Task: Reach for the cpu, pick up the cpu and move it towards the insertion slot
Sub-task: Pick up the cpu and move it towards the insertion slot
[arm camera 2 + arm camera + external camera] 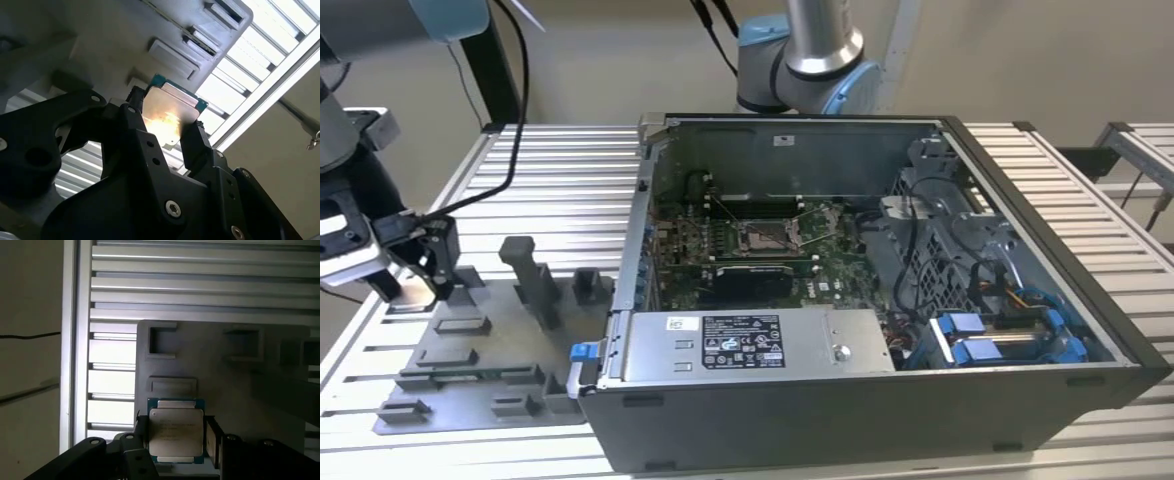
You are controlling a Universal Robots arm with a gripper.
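Gripper (pixel 176 418) is clamped on the cpu (pixel 176 434) at the tray's (pixel 467 398) far corner, exterior view's left: best lift straight and level, no tilting.

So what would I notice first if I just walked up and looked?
Probably the big open computer case in the middle of the exterior view, with a green circuit board and the shiny insertion slot inside. Next, the black gripper at the exterior view's left, low over the grey fixture tray, with the small silver cpu at its tip in both wrist views.
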